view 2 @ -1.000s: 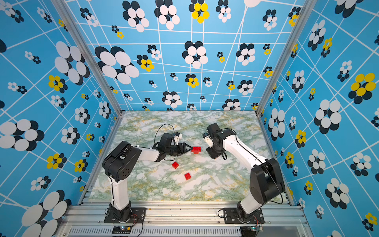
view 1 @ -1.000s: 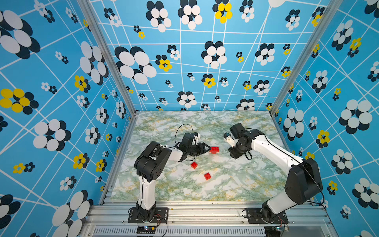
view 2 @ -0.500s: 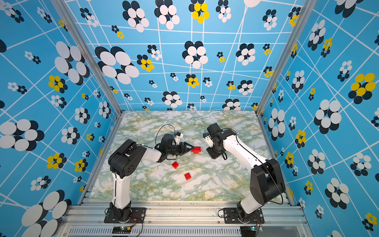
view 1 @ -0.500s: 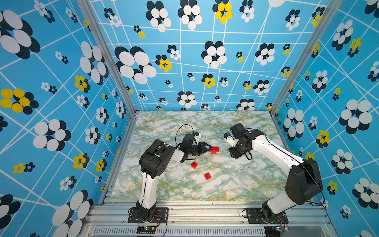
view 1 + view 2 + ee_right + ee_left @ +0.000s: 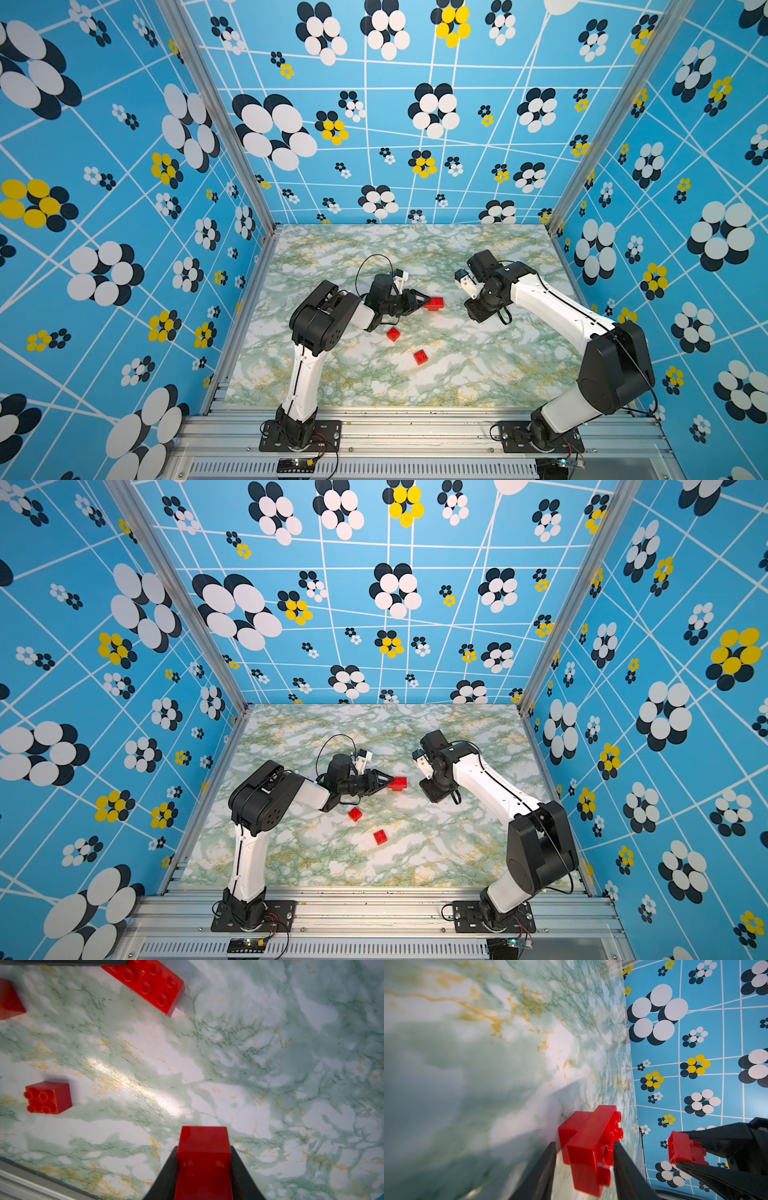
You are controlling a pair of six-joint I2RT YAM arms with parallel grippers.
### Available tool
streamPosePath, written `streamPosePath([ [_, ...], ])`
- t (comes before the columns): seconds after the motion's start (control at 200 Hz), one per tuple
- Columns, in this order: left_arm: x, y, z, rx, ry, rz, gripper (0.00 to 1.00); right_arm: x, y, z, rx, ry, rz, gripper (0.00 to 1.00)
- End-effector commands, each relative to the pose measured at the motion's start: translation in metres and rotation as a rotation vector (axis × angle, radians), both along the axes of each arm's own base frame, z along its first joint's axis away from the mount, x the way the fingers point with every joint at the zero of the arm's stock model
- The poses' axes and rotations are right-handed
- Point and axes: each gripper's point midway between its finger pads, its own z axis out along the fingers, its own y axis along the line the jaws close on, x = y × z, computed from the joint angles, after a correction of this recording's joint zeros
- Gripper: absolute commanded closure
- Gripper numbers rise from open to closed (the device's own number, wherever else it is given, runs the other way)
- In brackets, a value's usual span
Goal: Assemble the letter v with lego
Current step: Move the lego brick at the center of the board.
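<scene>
Table (image 5: 478, 374) has a green-veined marble print, with blue flowered walls around it. The left gripper (image 5: 420, 298) lies low over the table, pointing toward its middle. In the left wrist view its black fingers (image 5: 623, 1165) stand on either side of the lego stack (image 5: 591, 1145), a longer red brick pressed onto a smaller one. The stack rests on the table with its studs up. Both fingers sit close to the bricks, but contact is unclear, so I cannot tell whether this gripper is clamping or only straddling. The right gripper (image 5: 203, 1153) points down, closed on a small red brick (image 5: 204, 1140) held above the table and well apart from the stack. The first loose brick (image 5: 393, 333) lies on the table near the left forearm. The second loose brick (image 5: 421, 356) lies a little nearer the arm bases. The two are apart from each other and from the stack.
</scene>
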Motion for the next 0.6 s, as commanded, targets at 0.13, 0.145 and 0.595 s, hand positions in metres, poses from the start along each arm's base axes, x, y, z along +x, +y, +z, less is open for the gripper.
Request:
streamPosePath([
  [0.13, 0.0010, -0.0043, -0.0005, -0.031, -0.008, -0.008, 0.60, -0.0053, -0.0083, -0.0061, -0.036, 0.028, -0.001, 1.00],
  [0.145, 0.0009, -0.0044, -0.0006, -0.032, -0.007, -0.008, 0.61, -0.0050, -0.0084, -0.0059, -0.036, 0.027, -0.001, 1.00],
  [0.595, 0.0010, -0.0035, 0.0023, -0.028, -0.019, 0.005, 0.68, 0.0000, -0.0076, -0.0056, -0.041, 0.018, 0.006, 0.99],
])
